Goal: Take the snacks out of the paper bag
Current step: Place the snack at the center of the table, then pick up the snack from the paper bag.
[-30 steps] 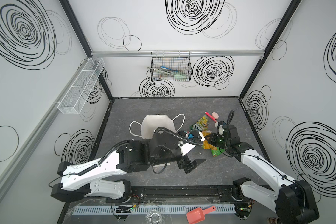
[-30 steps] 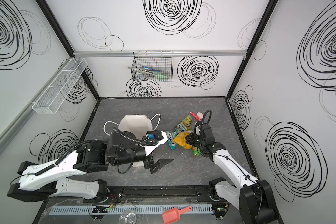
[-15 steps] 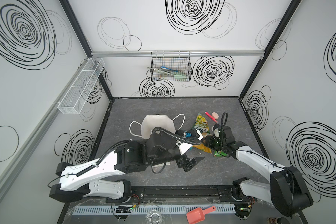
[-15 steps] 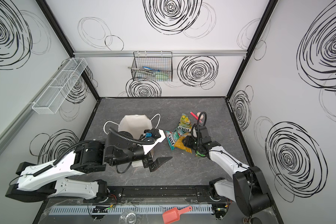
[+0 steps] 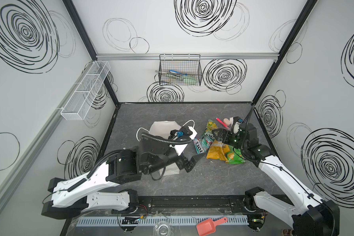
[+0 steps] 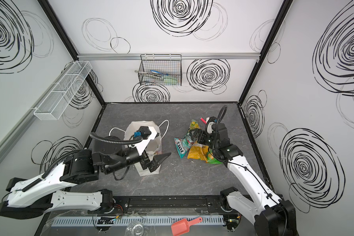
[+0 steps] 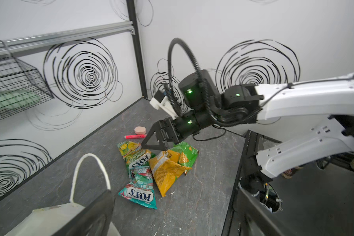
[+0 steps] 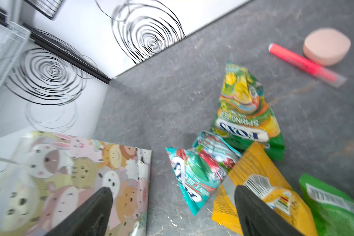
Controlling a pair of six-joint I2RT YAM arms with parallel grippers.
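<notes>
Five-odd snacks point(image 7: 166, 171) lay heaped on table beside bag point(image 5: 160, 127), already out. Right gripper point(image 7: 154, 144) hung agape, empty, over heap. Left gripper point(image 6: 160, 162) agape, empty, by bag. Bag interior hidden; remainder unclear.

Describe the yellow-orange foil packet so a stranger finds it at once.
On the grey table, beside the white paper bag, lies a heap of foil packets. Between a teal FOX'S packet and a green packet lies the only yellow-orange one.
</notes>
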